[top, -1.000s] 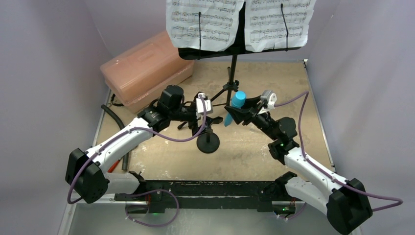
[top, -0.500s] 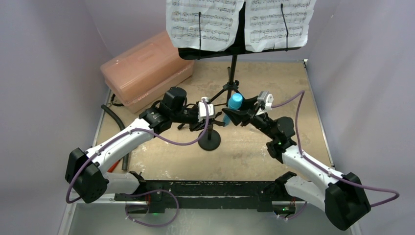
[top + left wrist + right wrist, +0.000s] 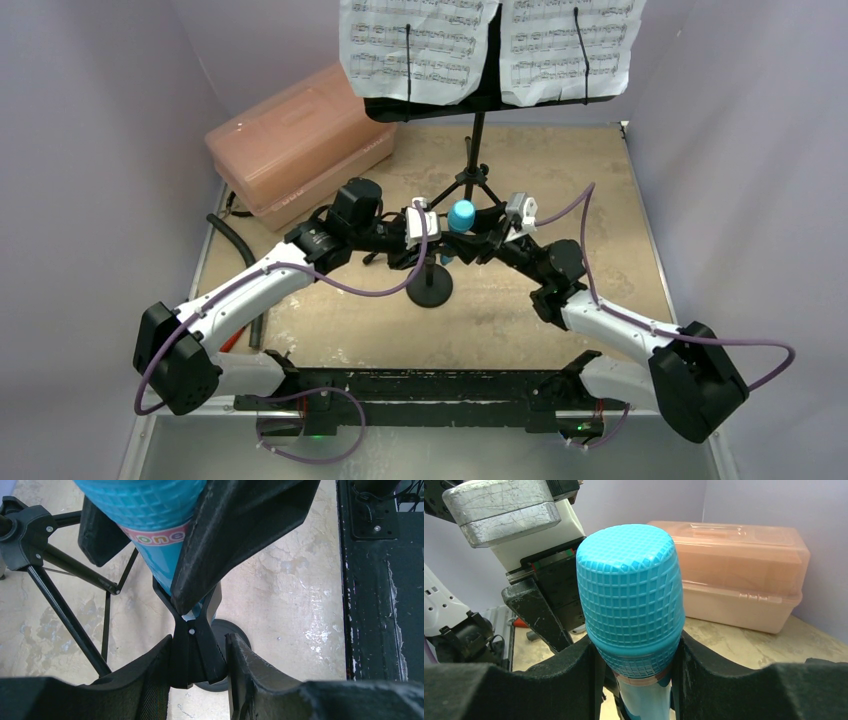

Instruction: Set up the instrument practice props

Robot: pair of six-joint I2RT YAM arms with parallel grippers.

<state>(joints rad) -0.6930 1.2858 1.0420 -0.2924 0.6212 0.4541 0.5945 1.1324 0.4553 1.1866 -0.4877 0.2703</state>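
The black music stand point(image 3: 478, 110) stands at the back with two sheet-music pages point(image 3: 418, 45) on its desk. In front of it is the small round-based mic stand point(image 3: 429, 290). My left gripper point(image 3: 428, 243) point(image 3: 198, 652) is shut on the black clip point(image 3: 192, 647) at its top. The cyan-blue microphone point(image 3: 460, 216) point(image 3: 630, 605) is upright in my right gripper point(image 3: 466, 238) point(image 3: 634, 655), which is shut on it just below the head. In the left wrist view the microphone point(image 3: 150, 515) has its lower end between the clip's prongs.
A pink translucent box point(image 3: 298, 140) point(image 3: 739, 575) lies at the back left. A black hose point(image 3: 234, 240) and a red-handled tool point(image 3: 231, 340) lie by the left arm. The music stand's tripod legs point(image 3: 55, 590) spread just behind the mic stand.
My right gripper carried the microphone left and down to the mic stand's clip. My left gripper shut on the clip.
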